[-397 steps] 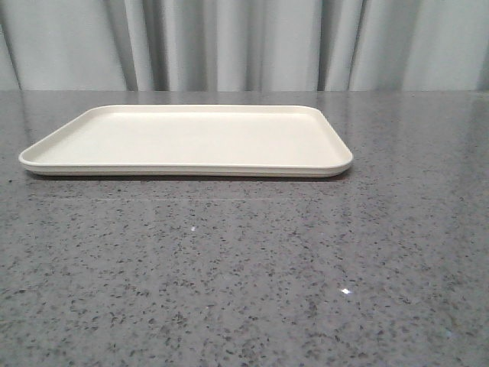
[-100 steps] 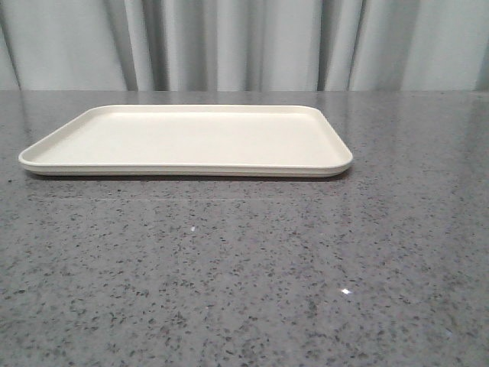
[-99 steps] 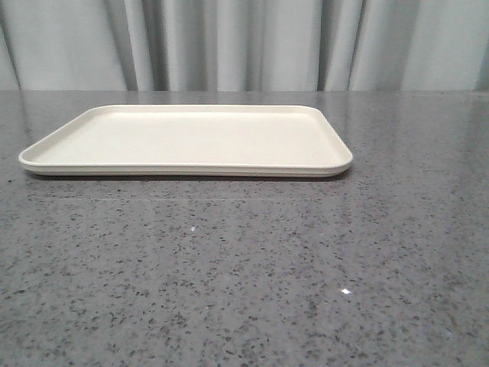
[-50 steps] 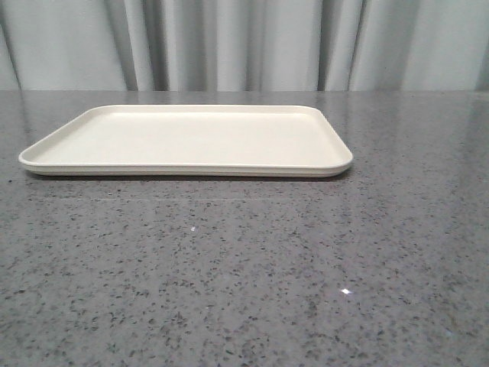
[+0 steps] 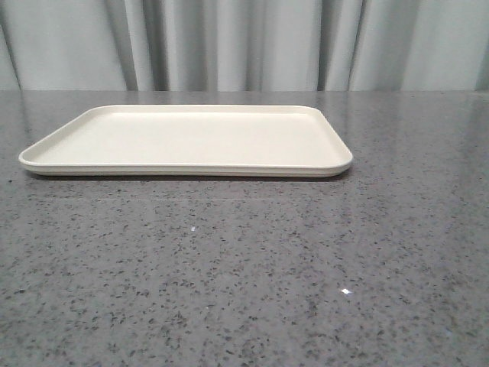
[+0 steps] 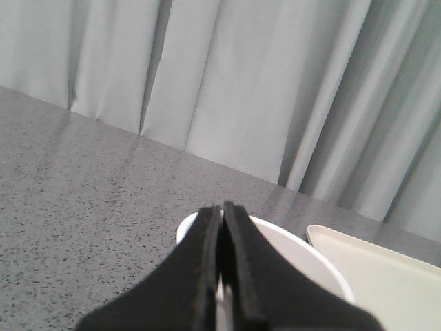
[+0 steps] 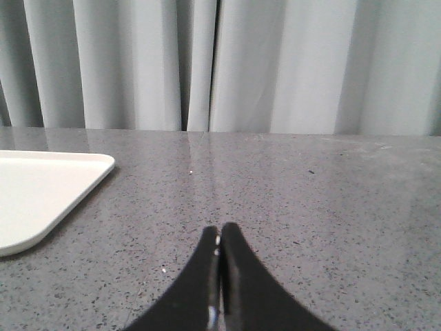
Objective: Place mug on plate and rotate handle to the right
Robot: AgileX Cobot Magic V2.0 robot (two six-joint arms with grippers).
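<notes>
The grey speckled counter (image 5: 244,267) stretches wide, with pale curtains (image 5: 244,42) hanging behind it — plenty of room on both sides for the arms to work. On it sits the plate (image 5: 183,170), lying flat toward the left-centre, nothing in it at all; I judge it is parked there as the landing spot, waiting. The mug (image 6: 303,258) is off the plate, standing on the counter just beside the plate's edge, out of the front camera's sight — only its white rim shows in the left wrist view, and the handle I cannot see. The left gripper (image 6: 222,276) hangs right over that rim, fingers pressed together, grasping nothing. The right gripper (image 7: 219,276) is clenched too, empty, low over bare counter beside the plate's corner.
</notes>
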